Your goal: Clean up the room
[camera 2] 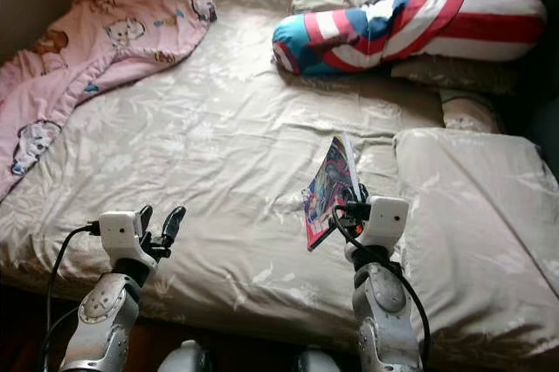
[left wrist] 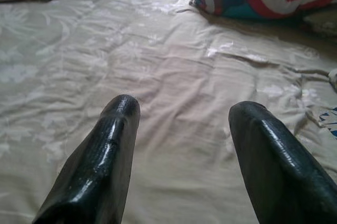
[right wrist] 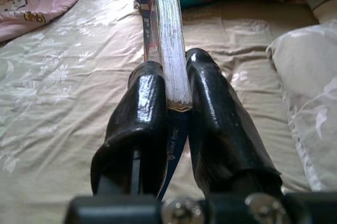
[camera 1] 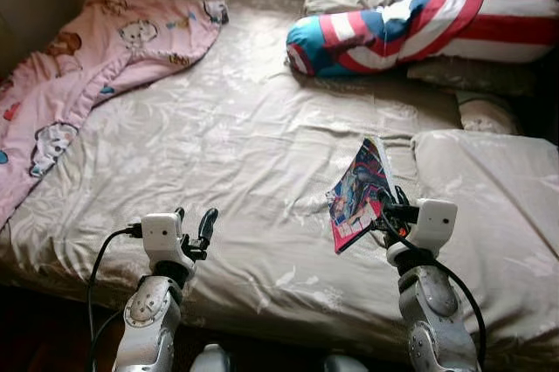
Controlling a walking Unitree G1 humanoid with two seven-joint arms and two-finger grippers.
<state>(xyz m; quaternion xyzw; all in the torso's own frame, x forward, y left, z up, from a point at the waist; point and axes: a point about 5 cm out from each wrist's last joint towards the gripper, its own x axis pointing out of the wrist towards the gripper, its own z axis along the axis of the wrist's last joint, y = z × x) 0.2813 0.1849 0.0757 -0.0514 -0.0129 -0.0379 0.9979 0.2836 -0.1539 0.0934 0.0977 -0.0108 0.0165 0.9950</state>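
Beige bed (camera 1: 236, 154): right end effector (right wrist: 176, 103) clamped on comic book (camera 1: 356, 196); left end effector (camera 1: 194, 222) apart, empty.

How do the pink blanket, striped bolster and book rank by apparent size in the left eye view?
1. pink blanket, partly cut off by the frame edge
2. striped bolster
3. book, smallest despite being nearest the camera, held in the right gripper

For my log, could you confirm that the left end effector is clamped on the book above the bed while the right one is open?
The sides are swapped. The right end effector is clamped on the book above the bed, as the right wrist view shows; the left end effector is open.
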